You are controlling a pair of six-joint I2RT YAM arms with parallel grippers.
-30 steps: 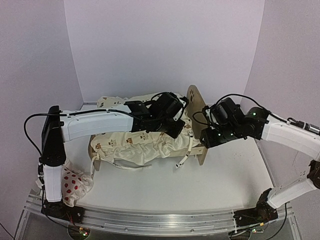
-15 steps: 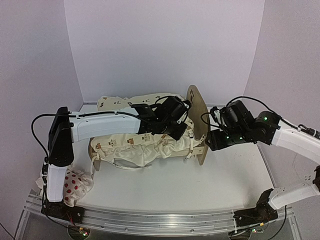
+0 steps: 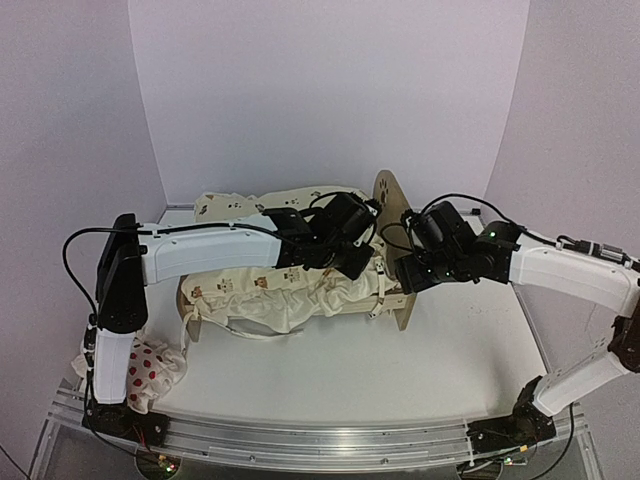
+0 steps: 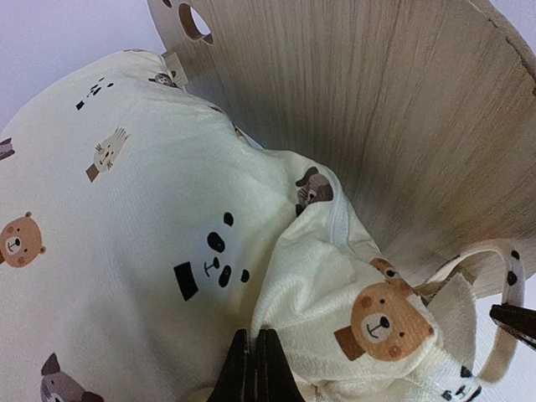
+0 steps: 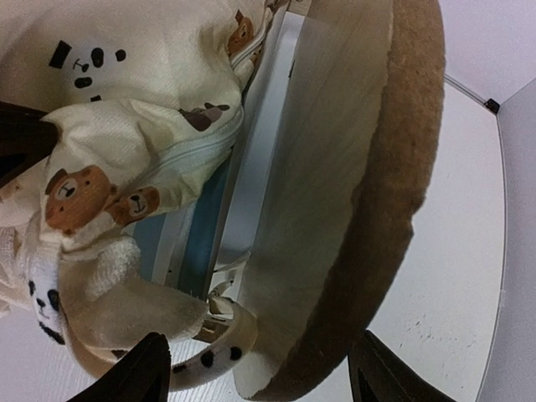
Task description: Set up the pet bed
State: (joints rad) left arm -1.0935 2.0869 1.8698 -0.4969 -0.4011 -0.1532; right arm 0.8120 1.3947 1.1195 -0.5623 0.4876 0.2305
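Note:
The pet bed (image 3: 393, 212) stands mid-table, its rounded wooden headboard (image 4: 394, 126) to the right. A cream animal-print cushion (image 3: 262, 290) lies bunched over its blue-and-white striped base (image 5: 199, 239). My left gripper (image 3: 352, 262) is at the cushion's headboard end, shut on a fold of the cushion (image 4: 318, 293); the fingertips (image 4: 270, 362) are pressed together. My right gripper (image 3: 402, 276) is open at the headboard's near lower corner, the headboard's edge (image 5: 360, 251) and a spotted tie (image 5: 213, 356) lying between its fingers (image 5: 146, 373).
A small white pillow with red spots (image 3: 150, 372) lies by the left arm's base at the near left. Loose cushion ties (image 3: 262, 333) trail onto the white table (image 3: 440, 370) in front of the bed. Walls close in on both sides and behind.
My right gripper has opened wider, drawn back to the right, then come left again against the headboard's corner. The left gripper stays shut on the cushion, hardly moved.

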